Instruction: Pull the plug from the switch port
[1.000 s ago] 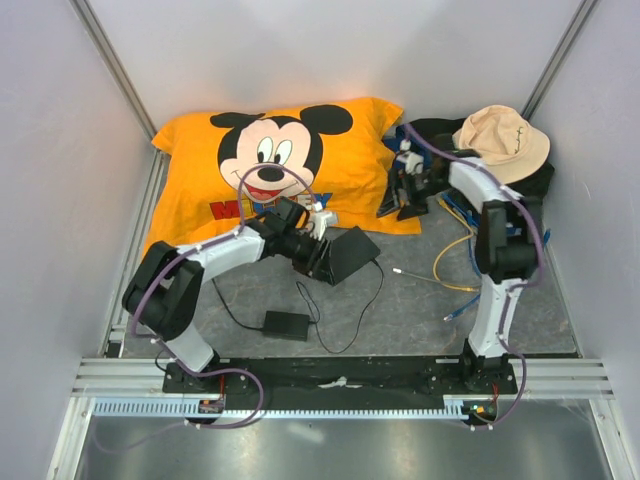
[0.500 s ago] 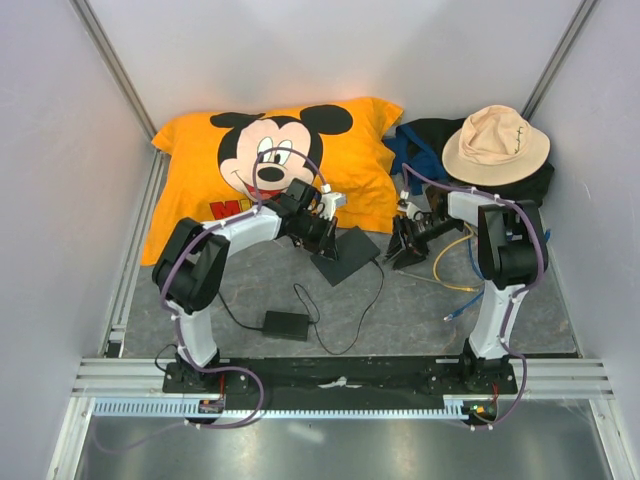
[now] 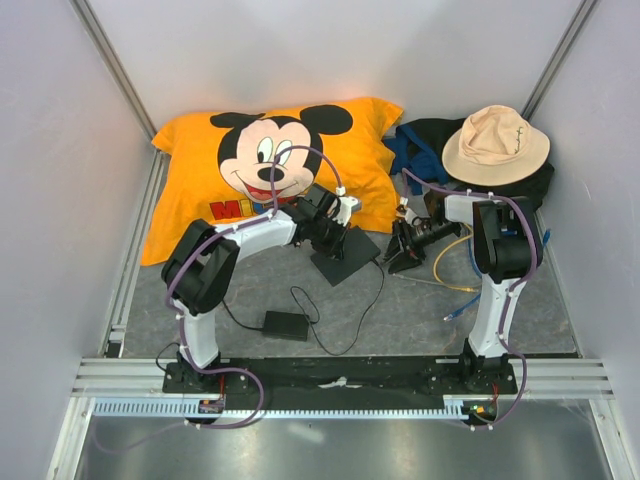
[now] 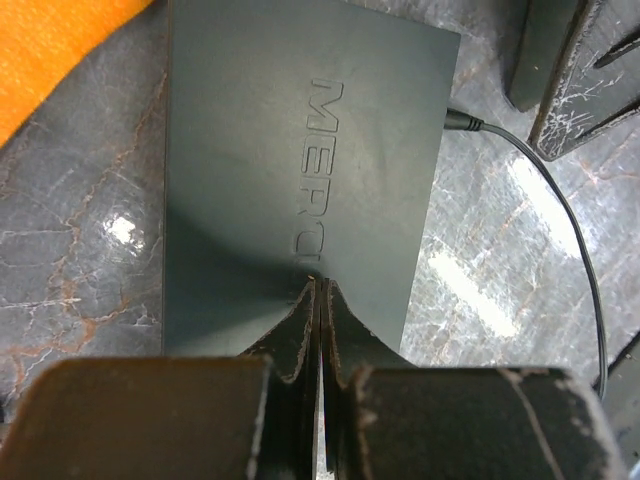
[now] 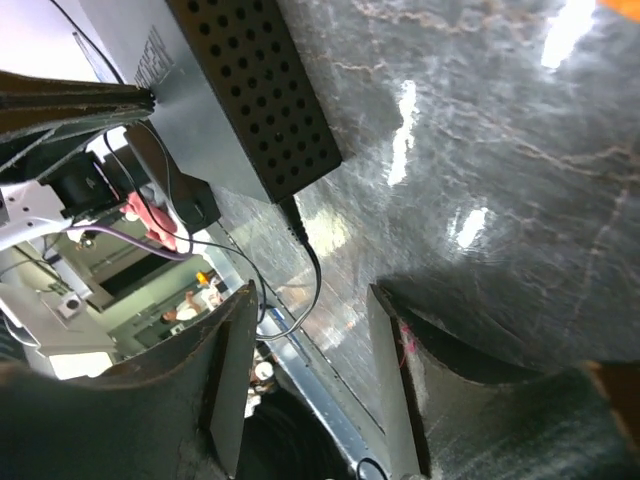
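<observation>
The switch (image 3: 349,263) is a flat black box lying on the grey mat, also in the left wrist view (image 4: 280,150) and the right wrist view (image 5: 255,95). A black plug (image 5: 295,222) with a thin black cord (image 5: 316,283) sits in its near edge, and also shows in the left wrist view (image 4: 461,121). My left gripper (image 4: 318,283) is shut, its tips pressed on the switch's top; in the top view the left gripper (image 3: 337,240) is over the box. My right gripper (image 5: 312,372) is open and empty, just right of the plug (image 3: 380,263), and its fingers (image 4: 565,70) show in the left wrist view.
A black power brick (image 3: 285,323) lies near the front with the cord looping to it. An orange Mickey pillow (image 3: 230,190) lies at the back left. A beige hat (image 3: 497,140) rests on a dark bag at the back right. Yellow and blue cables (image 3: 455,250) lie under the right arm.
The left gripper has closed and come down onto the switch and now presses on its top. The right gripper has come down from the back to beside the switch's plug edge.
</observation>
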Controlling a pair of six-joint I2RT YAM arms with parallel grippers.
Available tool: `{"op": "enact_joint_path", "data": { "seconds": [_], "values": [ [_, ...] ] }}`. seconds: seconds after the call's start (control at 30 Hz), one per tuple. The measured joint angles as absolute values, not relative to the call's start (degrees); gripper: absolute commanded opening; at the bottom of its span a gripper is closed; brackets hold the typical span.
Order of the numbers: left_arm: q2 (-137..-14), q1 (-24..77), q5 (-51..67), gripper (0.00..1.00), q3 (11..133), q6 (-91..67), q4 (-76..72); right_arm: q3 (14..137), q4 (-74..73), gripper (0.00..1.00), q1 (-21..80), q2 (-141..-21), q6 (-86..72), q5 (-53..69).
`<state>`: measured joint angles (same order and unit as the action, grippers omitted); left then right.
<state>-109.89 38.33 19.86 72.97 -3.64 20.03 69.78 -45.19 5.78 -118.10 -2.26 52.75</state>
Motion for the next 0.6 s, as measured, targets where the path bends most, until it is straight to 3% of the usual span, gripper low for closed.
{"op": "enact_joint_path", "data": {
  "seconds": [0.23, 0.37, 0.47, 0.6],
  "values": [
    [-110.17, 38.87, 18.24, 0.02, 73.58, -3.55, 20.53, 70.04, -44.56, 0.50, 5.76, -119.61, -4.95, 53.36],
    [-110.17, 38.89, 18.33, 0.43, 73.58, -2.83, 20.43, 70.48, -44.64, 0.50, 5.76, -120.88, -6.11, 54.94],
    [-109.40, 39.05, 18.00, 0.55, 73.54, -2.07, 20.38, 70.67, -44.69, 0.51, 5.74, -121.45, -6.50, 55.77],
    [-108.57, 39.68, 15.84, 0.60, 73.47, -0.27, 20.80, 70.81, -44.64, 0.51, 5.74, -121.62, -6.50, 56.12]
  ]
}}
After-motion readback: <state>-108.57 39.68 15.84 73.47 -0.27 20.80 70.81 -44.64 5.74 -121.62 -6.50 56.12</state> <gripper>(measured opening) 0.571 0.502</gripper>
